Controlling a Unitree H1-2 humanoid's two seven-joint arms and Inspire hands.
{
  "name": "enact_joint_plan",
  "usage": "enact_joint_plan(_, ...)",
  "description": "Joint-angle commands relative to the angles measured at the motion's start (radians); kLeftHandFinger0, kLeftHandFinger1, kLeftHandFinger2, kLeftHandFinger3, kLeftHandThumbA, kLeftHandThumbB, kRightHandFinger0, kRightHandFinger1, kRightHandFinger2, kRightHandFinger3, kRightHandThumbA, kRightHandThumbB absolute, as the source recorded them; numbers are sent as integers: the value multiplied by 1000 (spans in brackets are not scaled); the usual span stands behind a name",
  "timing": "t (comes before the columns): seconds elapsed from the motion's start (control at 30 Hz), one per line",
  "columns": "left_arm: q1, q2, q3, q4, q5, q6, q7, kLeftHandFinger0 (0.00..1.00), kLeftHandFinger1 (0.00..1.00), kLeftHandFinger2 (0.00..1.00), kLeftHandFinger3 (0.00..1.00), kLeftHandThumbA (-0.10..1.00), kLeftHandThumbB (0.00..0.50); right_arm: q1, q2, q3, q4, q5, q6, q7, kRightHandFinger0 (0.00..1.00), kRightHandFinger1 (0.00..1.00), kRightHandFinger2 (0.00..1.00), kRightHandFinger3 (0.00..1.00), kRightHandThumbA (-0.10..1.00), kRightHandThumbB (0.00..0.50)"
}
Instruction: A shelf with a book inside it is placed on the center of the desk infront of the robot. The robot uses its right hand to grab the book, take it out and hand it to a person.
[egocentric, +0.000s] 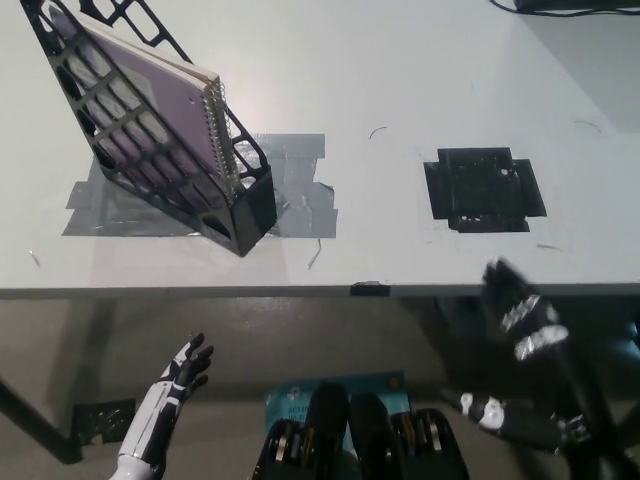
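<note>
Grey tape (290, 215) held a black shelf (245, 205) down on the white desk (400, 90), left of centre. Inside it stood the book (165, 105), spiral-bound, leaning back with the rack. Below the desk's near edge, the black right hand (520, 305) hung blurred, so I couldn't tell its grip. Low at the left, the white left hand (185, 365) rested empty with fingers spread.

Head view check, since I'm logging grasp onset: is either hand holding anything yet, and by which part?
Nothing is held. The notebook sits untouched in the black shelf. The white left hand is open below the desk edge; the black right hand is blurred, holding nothing.
</note>
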Motion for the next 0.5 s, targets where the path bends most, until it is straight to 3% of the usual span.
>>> enact_joint_plan(0.0, -13, 4, -4, -5, 8, -51, -13, 1000, 1000, 1000, 1000, 1000, 297, -192, 13, 0, -90, 61, 78, -15, 1000, 1000, 1000, 1000, 1000, 352)
enact_joint_plan(0.07, -12, 4, -4, -1, 6, -55, -13, 1000, 1000, 1000, 1000, 1000, 297, -233, 25, 7, -65, 74, 106, -17, 1000, 1000, 1000, 1000, 1000, 360)
enact_joint_plan(0.2, -6, -1, -4, -7, -1, -50, -13, 1000, 1000, 1000, 1000, 1000, 307, -369, 82, 14, 55, 180, 189, -12, 1000, 1000, 1000, 1000, 1000, 300)
enact_joint_plan(0.47, -16, -2, -3, -15, -7, -37, -16, 1000, 1000, 1000, 1000, 1000, 300, -559, 166, 25, 287, 147, 194, -11, 1000, 1000, 1000, 1000, 1000, 313)
